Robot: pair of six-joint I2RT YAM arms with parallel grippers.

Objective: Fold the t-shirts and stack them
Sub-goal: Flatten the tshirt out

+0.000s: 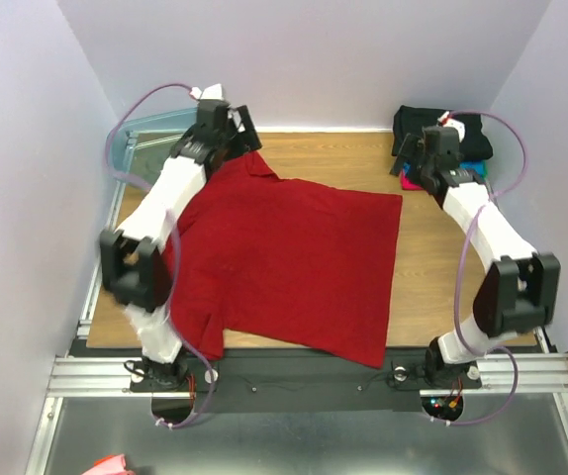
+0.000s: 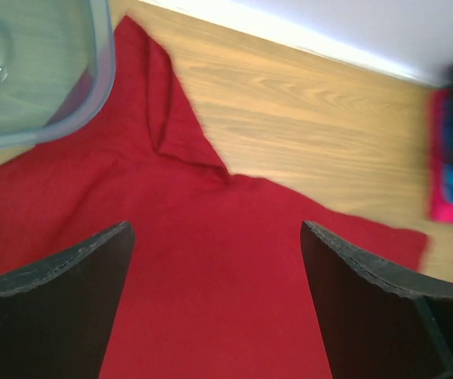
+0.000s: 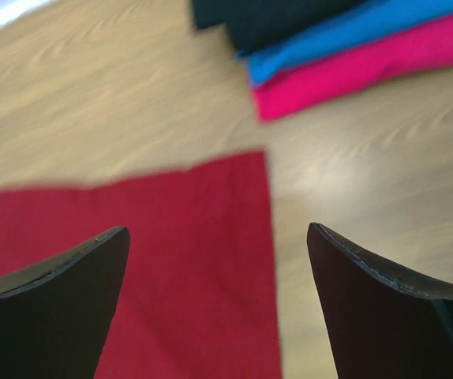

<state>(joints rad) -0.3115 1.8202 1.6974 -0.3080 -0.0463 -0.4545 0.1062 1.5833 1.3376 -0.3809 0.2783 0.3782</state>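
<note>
Red shirt (image 1: 294,257) lies flat on counter (image 1: 427,282), soft, light, sure to droop; left claw (image 2: 215,237) and right claw (image 3: 219,233) hover spread over its far edge, probably best pinched at the corners.

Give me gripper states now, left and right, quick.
Left gripper: open, holding nothing, above the red t-shirt.
Right gripper: open, holding nothing, above that shirt's far right corner.

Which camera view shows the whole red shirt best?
The top external view: the red shirt lies spread out there, almost whole. The left wrist view shows only a sleeve and the cloth near it; the blurred right wrist view shows only one corner.
</note>
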